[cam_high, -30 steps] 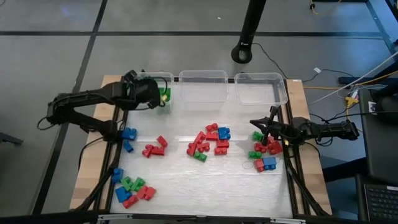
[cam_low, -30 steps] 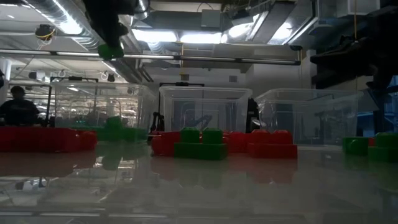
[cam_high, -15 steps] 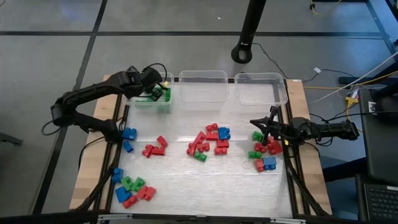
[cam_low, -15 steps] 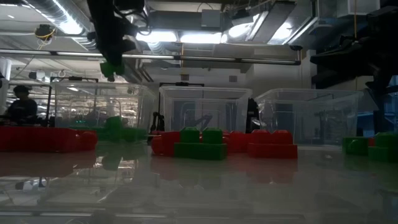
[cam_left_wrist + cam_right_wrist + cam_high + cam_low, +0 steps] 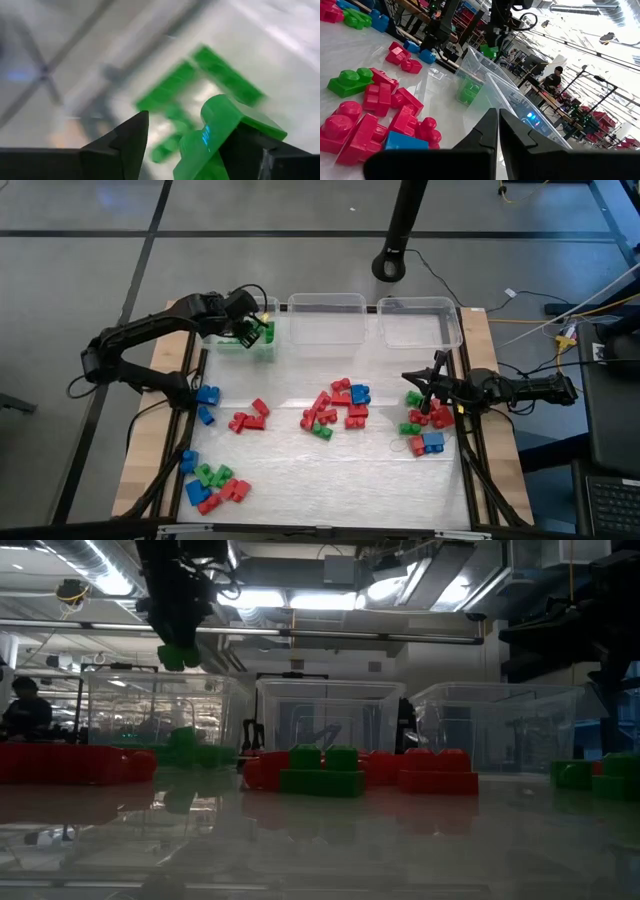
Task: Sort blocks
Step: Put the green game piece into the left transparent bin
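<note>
Down front on the table (image 5: 330,480), a mixed cluster of blocks (image 5: 208,483), red, green and blue, unsorted. Further in, a red pair (image 5: 249,416), a central pile (image 5: 335,408) mostly red with green and blue mixed in, two blue bricks (image 5: 206,400) at the left edge. Right gripper (image 5: 424,393) parked high over the right-hand heap (image 5: 424,425), fingers pressed together, nothing between them.

Farther back, the action: left gripper (image 5: 256,331) above the left bin (image 5: 247,345), fingers parting, a green block (image 5: 220,135) lying against one finger, clear of the other. More green bricks (image 5: 200,82) visible below in that bin. Middle bin (image 5: 326,317) and right bin (image 5: 420,321) look unfilled.

Drop step, by the look of it. Next: jaws wider till the brick falls free, then out over the rim toward another loose green one, most of the sorting still undone.
</note>
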### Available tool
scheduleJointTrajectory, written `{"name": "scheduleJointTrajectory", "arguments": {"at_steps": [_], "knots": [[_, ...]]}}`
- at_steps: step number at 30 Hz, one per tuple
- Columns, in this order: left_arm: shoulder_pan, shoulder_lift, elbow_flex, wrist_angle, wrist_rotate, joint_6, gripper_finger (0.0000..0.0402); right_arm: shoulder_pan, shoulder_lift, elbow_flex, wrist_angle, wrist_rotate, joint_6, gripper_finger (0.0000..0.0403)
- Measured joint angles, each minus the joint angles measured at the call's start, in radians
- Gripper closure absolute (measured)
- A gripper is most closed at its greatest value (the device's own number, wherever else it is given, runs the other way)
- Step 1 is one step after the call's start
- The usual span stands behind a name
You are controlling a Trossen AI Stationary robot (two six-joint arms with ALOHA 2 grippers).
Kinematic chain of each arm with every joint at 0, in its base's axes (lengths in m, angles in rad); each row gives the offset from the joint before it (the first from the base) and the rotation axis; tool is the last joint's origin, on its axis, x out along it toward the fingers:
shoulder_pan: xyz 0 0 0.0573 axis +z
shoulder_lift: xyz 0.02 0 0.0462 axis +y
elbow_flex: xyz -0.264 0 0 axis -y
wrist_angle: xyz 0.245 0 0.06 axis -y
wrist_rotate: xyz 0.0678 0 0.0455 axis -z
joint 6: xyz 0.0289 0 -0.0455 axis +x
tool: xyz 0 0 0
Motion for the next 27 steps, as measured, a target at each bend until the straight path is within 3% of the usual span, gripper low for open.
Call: {"name": "scheduleJointTrajectory", "arguments": {"at_steps": [2, 3, 4, 6, 8, 11, 14, 18, 22, 27], "knots": [[0.006, 0.0, 0.0, -0.003, 0.132, 0.02, 0.0192, 0.0, 0.0, 0.0, 0.001, 0.0, 0.0, 0.0384], [0.006, 0.0, 0.0, 0.0, 0.147, 0.026, 0.0192, 0.0, 0.0, 0.0, 0.001, 0.0, 0.0, 0.0384], [0.006, 0.0, 0.0, 0.008, 0.113, 0.019, 0.0192, 0.0, 0.0, 0.0, 0.001, 0.0, 0.0, 0.0384], [0.001, 0.0, 0.0, 0.002, -0.049, -0.018, 0.0192, 0.0, 0.0, 0.0, 0.001, 0.0, 0.0, 0.0384], [-0.006, -0.001, 0.0, 0.009, -0.114, -0.014, 0.0192, 0.0, 0.0, 0.0, 0.002, 0.0, 0.0, 0.0384], [0.0, -0.002, 0.0, 0.01, -0.068, -0.007, 0.0192, 0.0, 0.0, 0.0, 0.002, 0.0, 0.0, 0.0384], [0.003, -0.002, 0.0, 0.017, 0.097, 0.046, 0.0192, 0.0, 0.0, 0.0, 0.003, 0.0, -0.017, 0.0384], [-0.006, -0.002, 0.0, 0.008, 0.05, 0.024, 0.0192, 0.0, 0.0, 0.0, 0.003, 0.0, -0.023, 0.0384], [-0.083, -0.011, 0.0, 0.007, 0.126, 0.046, 0.0192, 0.0, 0.0, 0.0, 0.003, 0.0, -0.023, 0.0384], [-0.291, -0.04, 0.0, -0.014, 0.155, -0.064, 0.0192, 0.0, 0.0, 0.0, 0.003, 0.0, -0.025, 0.0384]]}}
